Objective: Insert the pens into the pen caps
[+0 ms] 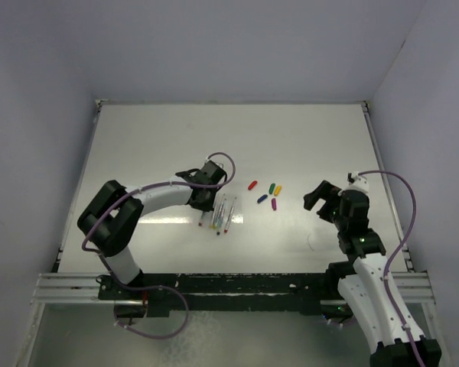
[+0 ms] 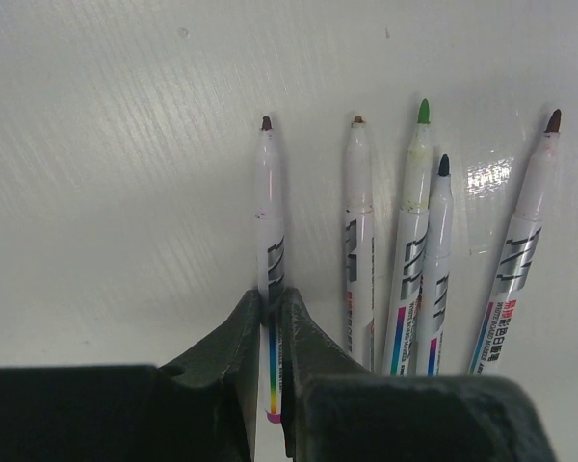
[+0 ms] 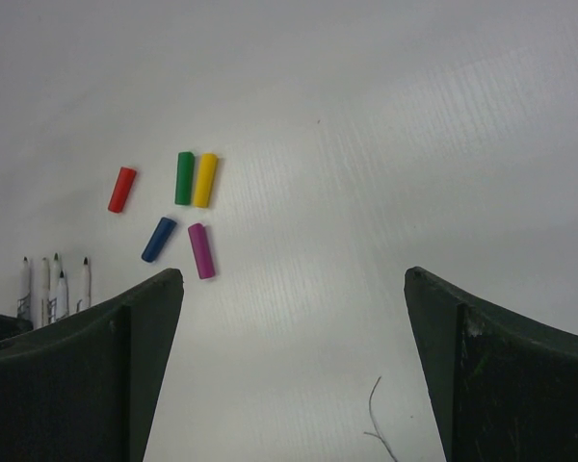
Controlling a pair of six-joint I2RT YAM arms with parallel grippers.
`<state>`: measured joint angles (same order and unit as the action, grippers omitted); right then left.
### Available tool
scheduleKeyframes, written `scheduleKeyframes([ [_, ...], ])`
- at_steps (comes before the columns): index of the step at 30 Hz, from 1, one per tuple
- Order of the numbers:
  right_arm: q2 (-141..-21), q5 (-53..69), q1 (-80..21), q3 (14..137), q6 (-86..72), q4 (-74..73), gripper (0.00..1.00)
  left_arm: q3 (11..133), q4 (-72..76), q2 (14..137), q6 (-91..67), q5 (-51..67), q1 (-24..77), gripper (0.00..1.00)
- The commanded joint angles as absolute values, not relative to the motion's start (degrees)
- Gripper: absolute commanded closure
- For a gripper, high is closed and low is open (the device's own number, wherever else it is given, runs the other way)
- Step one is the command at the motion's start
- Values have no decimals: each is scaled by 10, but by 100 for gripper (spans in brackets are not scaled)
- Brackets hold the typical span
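Left fingers point(image 2: 226, 348), dark wedges, pinch a glossy pen point(image 2: 270, 221).

Back ends of 4 pens point(image 2: 409, 250) sit hidden behind the left gripper point(image 2: 273, 300), and overhead the tip colours are too tiny to call.

Five white pens point(image 2: 409, 250) lie uncapped side by side, tips all pointing one way. The leftmost pen point(image 2: 269, 231), a little apart, is pinched by the left gripper point(image 2: 274, 303). Near them lie loose the red cap point(image 3: 121, 190), the green cap point(image 3: 184, 178) just beside the yellow cap point(image 3: 205, 180), the blue cap point(image 3: 158, 239) and the purple cap point(image 3: 201, 250).
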<state>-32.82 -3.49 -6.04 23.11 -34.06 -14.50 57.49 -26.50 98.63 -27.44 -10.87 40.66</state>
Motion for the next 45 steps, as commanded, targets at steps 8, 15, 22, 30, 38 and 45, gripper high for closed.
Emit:
scheduleKeyframes([
  [8, -348, -32, -61, 252, -311, -122, 0, 547, -277, 1022, -254, -70, 409, 100],
  [15, -386, 5, -62, 256, -285, -102, 0, 510, -236, 885, -254, -84, 410, 100],
  [22, -423, 39, -63, 259, -276, -83, 0, 472, -209, 739, -255, -103, 409, 100],
  [30, -457, 86, -70, 243, -341, -44, 0, 450, -190, 657, -250, -91, 410, 100],
  [38, -491, 115, -68, 235, -385, 17, 0, 434, -193, 611, -249, -98, 410, 100],
  [45, -541, 150, -64, 229, -404, 47, 0, 427, -181, 606, -245, -97, 410, 100],
])
